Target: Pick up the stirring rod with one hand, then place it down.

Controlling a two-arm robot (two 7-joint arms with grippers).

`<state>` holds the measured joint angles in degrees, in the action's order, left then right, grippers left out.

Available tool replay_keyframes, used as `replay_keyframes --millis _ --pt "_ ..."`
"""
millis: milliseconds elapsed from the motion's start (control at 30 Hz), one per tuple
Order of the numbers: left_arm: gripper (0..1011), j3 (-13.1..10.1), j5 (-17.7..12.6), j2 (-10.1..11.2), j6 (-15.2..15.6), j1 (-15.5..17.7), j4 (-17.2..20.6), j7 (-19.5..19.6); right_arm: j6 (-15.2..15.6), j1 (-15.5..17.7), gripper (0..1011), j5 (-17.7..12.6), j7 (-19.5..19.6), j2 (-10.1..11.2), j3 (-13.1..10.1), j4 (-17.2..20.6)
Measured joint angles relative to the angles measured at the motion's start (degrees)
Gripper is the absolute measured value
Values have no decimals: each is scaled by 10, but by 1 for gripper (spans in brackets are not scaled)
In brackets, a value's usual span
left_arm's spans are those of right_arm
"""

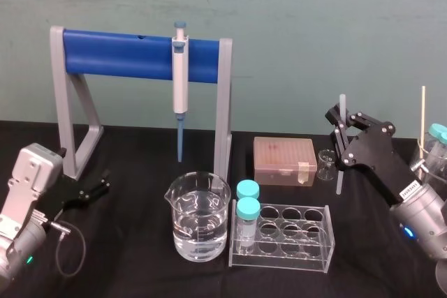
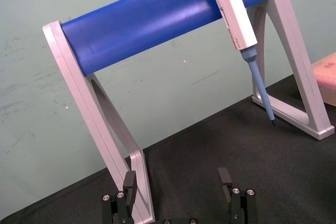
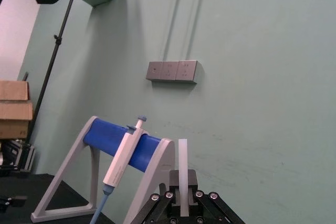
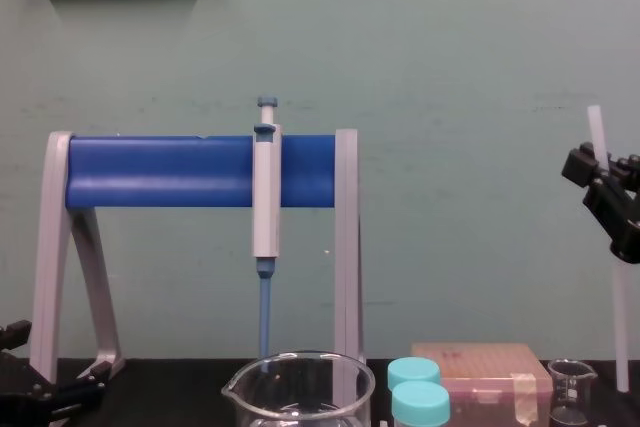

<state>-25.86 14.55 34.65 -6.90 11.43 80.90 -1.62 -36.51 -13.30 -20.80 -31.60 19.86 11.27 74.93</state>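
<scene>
The stirring rod (image 1: 340, 172) is a thin translucent white stick that stands upright at the right of the table. My right gripper (image 1: 342, 137) is shut on its upper part. In the chest view the stirring rod (image 4: 620, 327) hangs with its lower end above the black table, and the right gripper (image 4: 603, 179) clamps it near the top. The right wrist view shows the stirring rod (image 3: 182, 171) rising from between the fingers of the right gripper (image 3: 182, 203). My left gripper (image 1: 105, 183) rests low at the left of the table. The left gripper (image 2: 177, 182) is open, with nothing between its fingers.
A small glass beaker (image 1: 326, 164) stands just left of the rod, with a pink tip box (image 1: 284, 160) beside it. A blue-and-grey stand (image 1: 143, 54) holds a pipette (image 1: 180, 82). In front are a large beaker (image 1: 199, 218) and a tube rack (image 1: 283, 236). Jars (image 1: 433, 151) crowd the right edge.
</scene>
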Motion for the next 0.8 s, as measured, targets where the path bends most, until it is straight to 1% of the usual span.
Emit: replay_keyframes --millis 200,333,800 --pt "1000 0 0 0 0 0 0 0 -2 8 72 -5 -1 -11 -11 -4" --pt "1000 0 0 0 0 0 0 0 7 13 72 -5 5 -18 -17 -1" --pt "1000 0 0 0 0 0 0 0 7 12 72 -5 4 -16 -15 -1"
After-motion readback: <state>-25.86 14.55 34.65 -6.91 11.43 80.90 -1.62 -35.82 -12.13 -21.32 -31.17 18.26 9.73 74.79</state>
